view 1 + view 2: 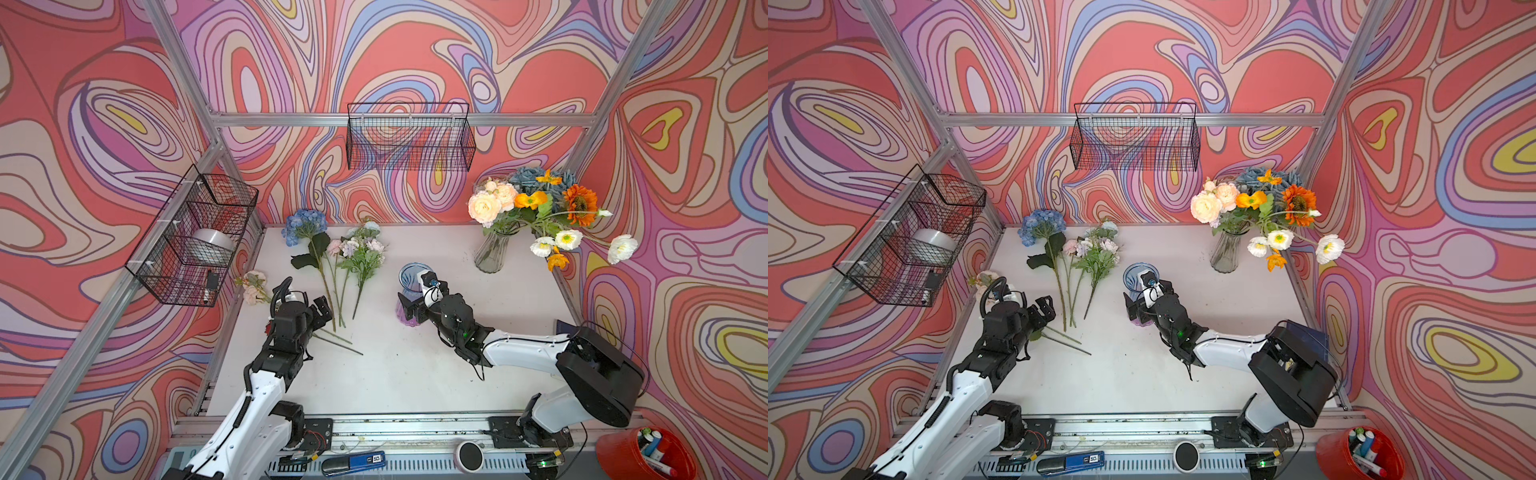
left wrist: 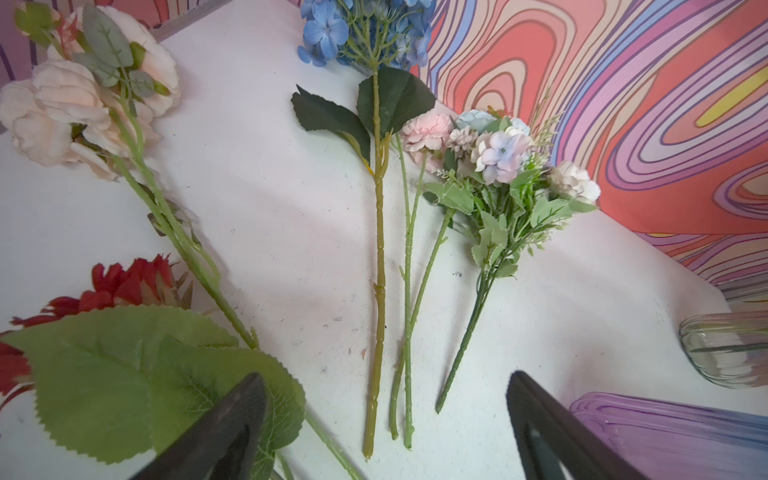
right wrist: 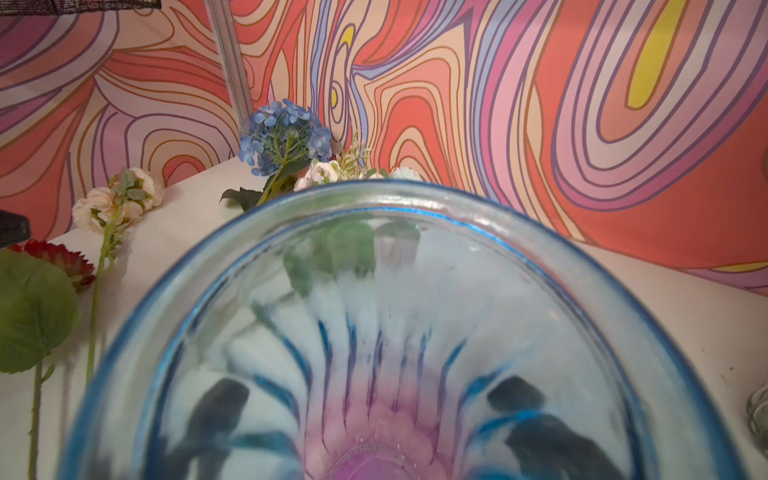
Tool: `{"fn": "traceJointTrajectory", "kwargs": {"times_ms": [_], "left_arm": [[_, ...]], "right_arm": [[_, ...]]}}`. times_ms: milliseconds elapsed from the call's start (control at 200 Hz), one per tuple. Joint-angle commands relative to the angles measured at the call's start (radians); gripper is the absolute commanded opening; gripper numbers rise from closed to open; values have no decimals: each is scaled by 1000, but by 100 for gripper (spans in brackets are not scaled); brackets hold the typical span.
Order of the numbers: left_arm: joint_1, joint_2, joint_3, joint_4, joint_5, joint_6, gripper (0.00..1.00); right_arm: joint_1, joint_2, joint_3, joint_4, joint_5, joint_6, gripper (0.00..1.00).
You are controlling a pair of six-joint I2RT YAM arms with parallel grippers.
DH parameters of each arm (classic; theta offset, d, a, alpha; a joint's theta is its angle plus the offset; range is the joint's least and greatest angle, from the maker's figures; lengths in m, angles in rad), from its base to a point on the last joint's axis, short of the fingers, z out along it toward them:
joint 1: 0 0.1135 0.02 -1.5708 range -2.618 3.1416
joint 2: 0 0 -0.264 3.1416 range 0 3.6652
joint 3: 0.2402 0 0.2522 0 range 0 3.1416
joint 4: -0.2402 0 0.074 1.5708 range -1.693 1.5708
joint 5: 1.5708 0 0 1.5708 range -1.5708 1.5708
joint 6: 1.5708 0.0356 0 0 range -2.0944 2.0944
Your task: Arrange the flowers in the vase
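We find the left end effector (image 2: 384,376) low over the tabletop (image 1: 395,374), its fingers (image 2: 232,415) spread wide with nothing between them. Straight ahead of it the loose flowers (image 1: 359,255) lie flat, stem ends toward it: a blue hydrangea (image 2: 376,249), a pink flower (image 2: 426,131) and a pastel sprig (image 2: 498,166), side by side. A peach rose (image 2: 70,108) and a red flower (image 2: 124,282) lie off to its left, and a big green leaf (image 2: 104,374) shows behind one finger. The right end effector (image 3: 370,390) has its fingers (image 3: 224,399) either side of the upright blue vase (image 1: 411,276); whether they press the glass we cannot tell. Well beyond it, near the back wall, stands a filled clear vase (image 1: 492,253).
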Motion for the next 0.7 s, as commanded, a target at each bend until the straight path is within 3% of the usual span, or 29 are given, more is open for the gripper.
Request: {"fn": "traceJointTrajectory", "kwargs": {"times_ms": [0, 225, 426, 696], "left_arm": [[5, 96, 103, -54, -23, -11, 92], [5, 385, 272, -78, -31, 25, 77], [6, 628, 472, -246, -78, 90, 61], [6, 841, 605, -315, -50, 107, 50]], "right_arm": [[5, -68, -30, -141, -47, 72, 98], [6, -202, -65, -322, -98, 110, 98], [5, -304, -49, -582, -14, 134, 98], [-70, -332, -103, -572, 54, 156, 98]]}}
